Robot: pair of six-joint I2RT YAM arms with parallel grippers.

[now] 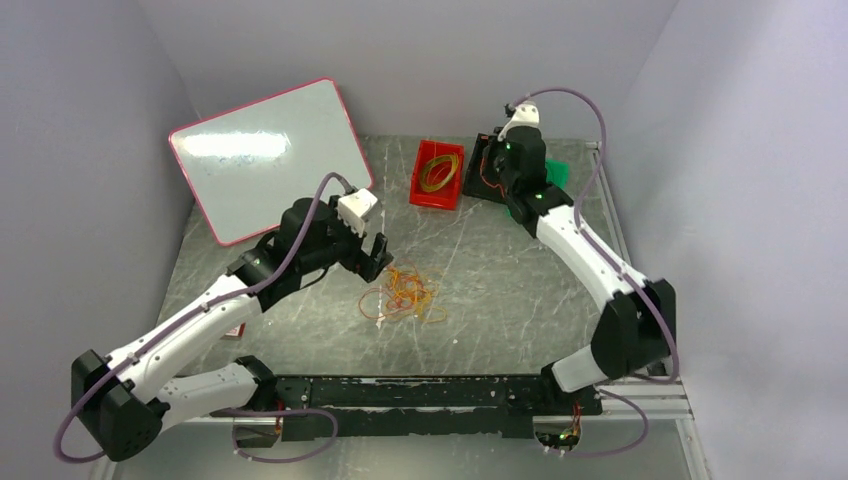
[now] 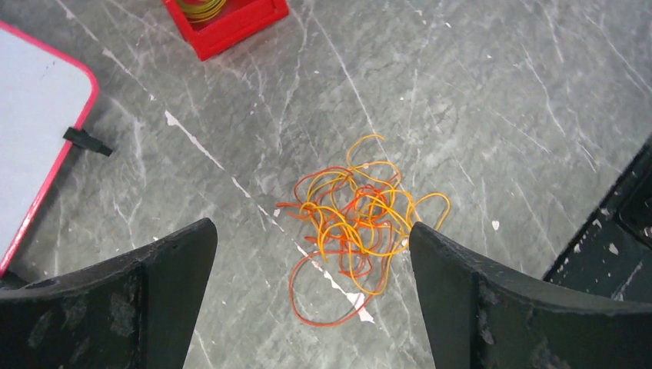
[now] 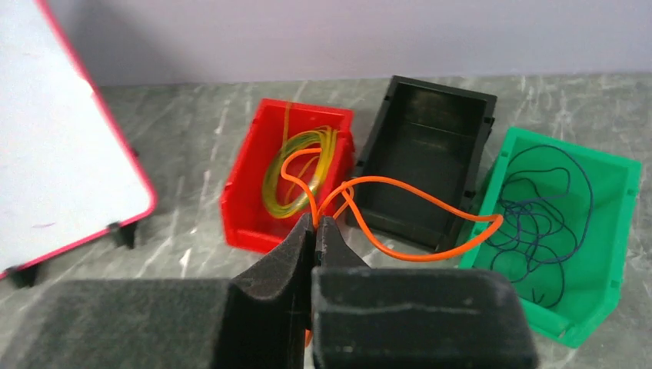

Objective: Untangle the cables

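A hand-sized tangle of yellow and orange-red cables [image 1: 405, 293] lies on the grey table mid-front; it also shows in the left wrist view [image 2: 357, 223]. My left gripper [image 1: 375, 257] is open and empty, hovering above the tangle's left edge, jaws wide apart [image 2: 310, 231]. My right gripper [image 3: 316, 223] is shut on one orange cable [image 3: 415, 192], which loops out over the black bin [image 3: 430, 131]. It hangs at the far side of the table [image 1: 497, 165].
A red bin [image 3: 246, 207] holds coiled yellow cables [image 3: 296, 165]. A green bin [image 3: 607, 231] holds dark blue cables [image 3: 546, 207]. A pink-edged whiteboard [image 1: 270, 155] stands tilted at the back left. A black rail [image 1: 430, 392] runs along the front edge.
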